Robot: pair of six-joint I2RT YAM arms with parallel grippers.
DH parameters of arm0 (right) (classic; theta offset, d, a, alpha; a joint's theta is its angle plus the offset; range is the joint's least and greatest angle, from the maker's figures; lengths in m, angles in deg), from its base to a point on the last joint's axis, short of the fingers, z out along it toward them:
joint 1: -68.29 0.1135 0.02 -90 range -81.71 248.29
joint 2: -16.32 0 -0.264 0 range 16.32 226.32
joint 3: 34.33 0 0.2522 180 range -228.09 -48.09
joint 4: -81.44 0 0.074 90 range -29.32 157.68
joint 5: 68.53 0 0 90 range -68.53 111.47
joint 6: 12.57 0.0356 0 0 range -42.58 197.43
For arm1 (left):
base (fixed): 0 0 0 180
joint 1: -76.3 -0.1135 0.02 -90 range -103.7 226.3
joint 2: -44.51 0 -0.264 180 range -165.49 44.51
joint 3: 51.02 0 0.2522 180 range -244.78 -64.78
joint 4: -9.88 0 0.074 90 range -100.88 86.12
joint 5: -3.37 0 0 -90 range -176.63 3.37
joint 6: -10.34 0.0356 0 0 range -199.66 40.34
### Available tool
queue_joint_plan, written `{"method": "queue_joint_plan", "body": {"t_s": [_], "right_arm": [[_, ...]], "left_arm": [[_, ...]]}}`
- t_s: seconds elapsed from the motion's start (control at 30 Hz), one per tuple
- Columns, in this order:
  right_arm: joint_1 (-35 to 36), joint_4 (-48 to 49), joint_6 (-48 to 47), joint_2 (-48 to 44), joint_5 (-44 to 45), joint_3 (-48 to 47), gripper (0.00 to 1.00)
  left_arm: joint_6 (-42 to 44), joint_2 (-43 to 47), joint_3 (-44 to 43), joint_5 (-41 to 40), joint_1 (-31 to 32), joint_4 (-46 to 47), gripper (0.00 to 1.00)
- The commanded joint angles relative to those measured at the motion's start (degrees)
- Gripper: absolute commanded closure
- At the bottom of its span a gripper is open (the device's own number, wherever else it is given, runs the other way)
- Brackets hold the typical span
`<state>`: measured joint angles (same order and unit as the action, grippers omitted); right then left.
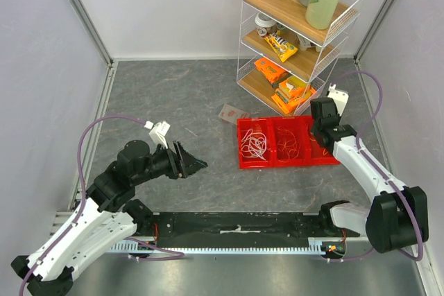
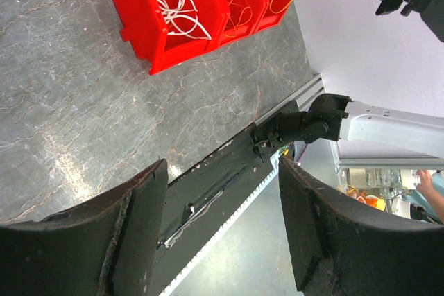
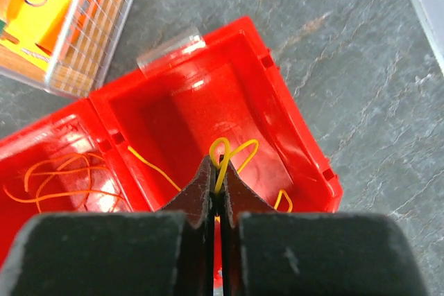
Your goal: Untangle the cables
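A red tray [image 1: 277,163] with three compartments lies right of the table's middle. White cables [image 1: 253,145] fill its left compartment and orange cables [image 1: 290,145] the middle one. My right gripper [image 3: 218,164] hangs over the right compartment [image 3: 291,136], shut on a looped yellow cable [image 3: 239,150]; another yellow strand [image 3: 152,168] lies on the compartment floor. My left gripper [image 1: 198,164] stands open and empty above bare table, well left of the tray. Beyond that gripper [image 2: 222,171] in the left wrist view, the tray [image 2: 139,19] and white cables [image 2: 177,5] sit at the top.
A white wire shelf rack [image 1: 298,32] with snack packs and bottles stands close behind the tray. A small flat packet [image 1: 232,113] lies on the table left of the rack. A black rail [image 1: 236,230] runs along the near edge. Walls close both sides.
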<state>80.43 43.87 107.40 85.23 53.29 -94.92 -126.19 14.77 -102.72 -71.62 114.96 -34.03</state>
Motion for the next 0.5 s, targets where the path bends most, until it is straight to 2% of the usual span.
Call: {"method": "queue_joint_plan", "body": {"t_s": [0.0, 0.07, 0.17, 0.2, 0.27, 0.37, 0.47], "right_arm": [[-0.10, 3.50, 2.63, -2.19, -1.93, 4.63, 1.00], [-0.28, 4.30, 3.16, -1.58, -1.58, 5.61, 1.00], [-0.45, 4.13, 2.55, 0.79, -1.58, 5.08, 0.93], [-0.45, 3.78, 1.76, 1.32, -2.01, 4.65, 0.88], [-0.45, 2.72, 0.00, 1.41, -3.85, 3.42, 0.70], [-0.54, 2.81, -1.49, -2.09, -5.88, 2.88, 0.50], [-0.36, 1.50, -2.64, -5.79, -8.25, 1.13, 0.38]], "left_arm": [[1.96, -1.02, -0.47, -0.15, 0.10, 1.32, 0.29], [1.79, -1.46, -0.65, 0.11, 0.11, 1.59, 0.29], [1.26, -1.73, -0.30, 0.81, 0.02, 2.64, 0.29], [1.08, -1.73, -0.21, 0.99, 0.02, 2.82, 0.29], [1.00, -1.73, 0.14, 1.43, -0.07, 2.91, 0.29], [1.17, -1.38, 0.84, 1.17, 0.02, 2.82, 0.29], [0.91, -1.90, 0.84, 0.99, 0.02, 3.60, 0.29]]}}
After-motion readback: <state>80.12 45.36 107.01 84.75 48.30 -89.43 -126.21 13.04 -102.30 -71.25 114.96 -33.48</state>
